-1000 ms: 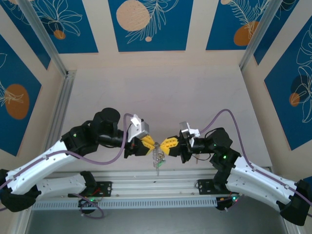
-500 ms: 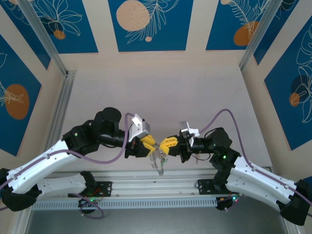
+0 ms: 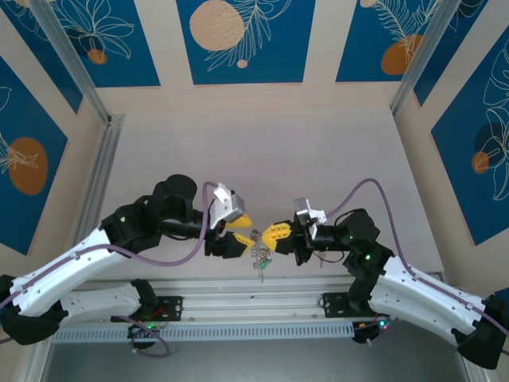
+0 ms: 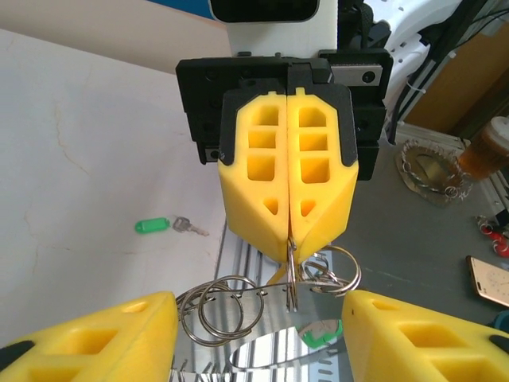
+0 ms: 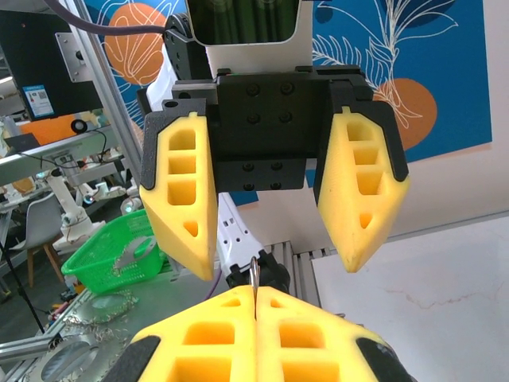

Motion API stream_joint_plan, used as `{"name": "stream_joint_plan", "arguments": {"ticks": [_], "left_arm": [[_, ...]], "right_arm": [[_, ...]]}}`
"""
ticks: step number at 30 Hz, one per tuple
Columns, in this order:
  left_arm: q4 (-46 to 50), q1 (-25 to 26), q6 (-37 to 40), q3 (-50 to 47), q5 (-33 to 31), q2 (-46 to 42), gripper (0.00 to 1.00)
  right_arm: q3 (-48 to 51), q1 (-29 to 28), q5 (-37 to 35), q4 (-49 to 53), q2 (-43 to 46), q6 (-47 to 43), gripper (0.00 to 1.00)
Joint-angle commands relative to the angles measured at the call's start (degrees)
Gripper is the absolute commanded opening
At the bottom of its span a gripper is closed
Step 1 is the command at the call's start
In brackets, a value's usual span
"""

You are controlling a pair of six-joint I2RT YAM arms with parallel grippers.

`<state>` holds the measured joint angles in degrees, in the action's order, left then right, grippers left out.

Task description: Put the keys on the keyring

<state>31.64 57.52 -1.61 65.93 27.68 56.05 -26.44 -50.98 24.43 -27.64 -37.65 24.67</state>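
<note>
Left wrist view cuts the left gripper point(image 4: 258, 312) off at its lower edge, and a green tag point(image 4: 322, 333) beneath the keyring point(image 4: 231, 306) is half hidden. From above, the keyring is a small blurred tangle hanging under the right gripper point(image 3: 268, 239), which pinches one wire loop with its jaws fully together. A green-tagged key point(image 4: 163, 226) lies apart on the table point(image 4: 79, 159). The left gripper, closed a second ago, now gapes wide and holds nothing.

A lab: aluminium framing point(image 3: 254, 314), cluttered workbench point(image 5: 40, 163), green basket point(image 5: 95, 263)
</note>
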Motion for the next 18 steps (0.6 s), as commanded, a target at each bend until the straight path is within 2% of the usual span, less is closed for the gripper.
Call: {"name": "stream_joint_plan", "arguments": {"ticks": [1, 4, 14, 18], "left_arm": [[-2.46, 0.67, 0.0, 1.48, -1.62, -0.33, 0.55], [-2.72, 0.82, 0.27, 1.31, -2.1, 0.22, 0.51], [-2.81, 1.63, 1.11, 1.5, -3.63, 1.31, 0.5], [-2.89, 1.89, 1.04, 1.17, -3.45, 1.32, 0.38]], "right_arm": [[-0.02, -0.34, -1.14, -1.45, 1.15, -0.79, 0.0], [0.16, -0.29, -1.54, -1.39, 1.43, -0.8, 0.0], [0.33, -0.34, -2.1, -1.04, 1.83, -0.76, 0.0], [0.67, -0.32, -2.57, -1.45, 2.05, -0.72, 0.0]]}}
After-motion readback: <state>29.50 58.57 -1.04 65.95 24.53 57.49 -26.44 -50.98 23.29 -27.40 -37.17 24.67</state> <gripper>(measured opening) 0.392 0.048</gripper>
